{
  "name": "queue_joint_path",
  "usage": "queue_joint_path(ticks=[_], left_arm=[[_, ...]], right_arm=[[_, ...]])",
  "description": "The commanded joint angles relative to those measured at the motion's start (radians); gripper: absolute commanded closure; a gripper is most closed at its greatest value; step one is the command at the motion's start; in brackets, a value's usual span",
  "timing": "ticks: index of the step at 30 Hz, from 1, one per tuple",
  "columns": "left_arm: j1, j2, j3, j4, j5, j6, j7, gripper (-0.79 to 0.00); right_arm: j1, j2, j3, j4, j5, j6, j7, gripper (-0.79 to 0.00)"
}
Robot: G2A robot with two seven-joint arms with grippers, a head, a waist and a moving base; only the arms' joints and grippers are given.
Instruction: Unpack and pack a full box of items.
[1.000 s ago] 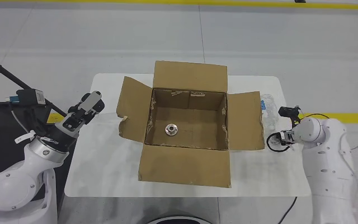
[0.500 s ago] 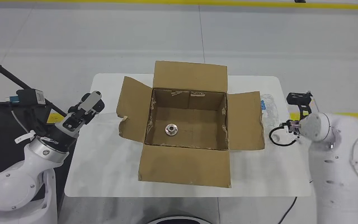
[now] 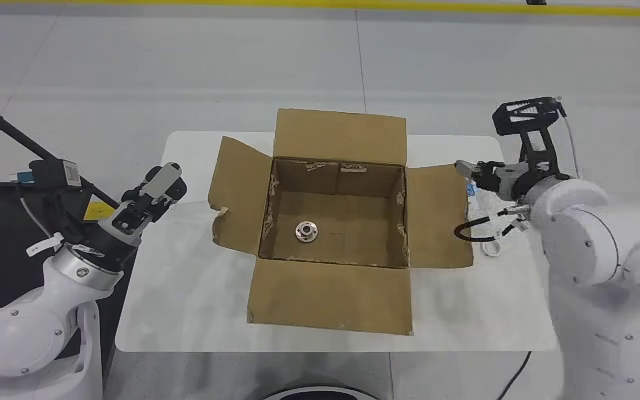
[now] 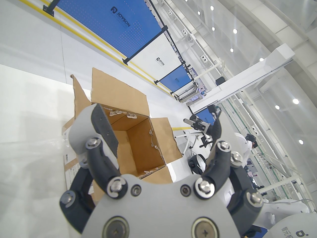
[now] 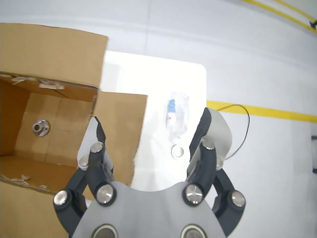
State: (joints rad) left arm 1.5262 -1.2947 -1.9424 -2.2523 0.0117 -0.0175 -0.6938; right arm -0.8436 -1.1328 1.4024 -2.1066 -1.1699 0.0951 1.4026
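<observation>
- An open brown cardboard box [image 3: 338, 135] is sitting mid-frame on the white rounded table [image 3: 180, 300], flaps splayed, with a small round metal fitting [image 3: 304, 231] lying on its floor.
- The right gripper [image 5: 151, 117] is swinging up with fingers spread over a clear plastic bottle with a blue label [image 5: 176, 117], which is lying just beside the box's right flap.
- The left gripper [image 4: 157, 115] is hanging at frame left, fingers apart and holding nothing, near the left flap.

A white table [image 3: 180, 300]; a yellow floor line [image 5: 272, 113]; blue panels [image 4: 104, 13] behind.
</observation>
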Motion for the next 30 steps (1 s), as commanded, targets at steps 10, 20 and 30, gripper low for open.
queue_joint_path(ticks=[10,20,30], left_arm=[[0.02,0.01,-0.022,0.015,-0.003,0.013,0.061,-0.785],[0.022,0.011,-0.025,0.014,-0.004,0.015,0.065,-0.785],[0.022,0.011,-0.025,0.014,-0.004,0.015,0.065,-0.785]], right_arm=[[0.213,-0.051,-0.367,0.159,0.187,-0.14,-0.079,-0.702],[0.353,-0.119,-0.639,0.429,0.328,-0.282,-0.133,-0.64],[0.446,-0.208,-0.821,0.707,0.436,-0.335,-0.227,-0.446]])
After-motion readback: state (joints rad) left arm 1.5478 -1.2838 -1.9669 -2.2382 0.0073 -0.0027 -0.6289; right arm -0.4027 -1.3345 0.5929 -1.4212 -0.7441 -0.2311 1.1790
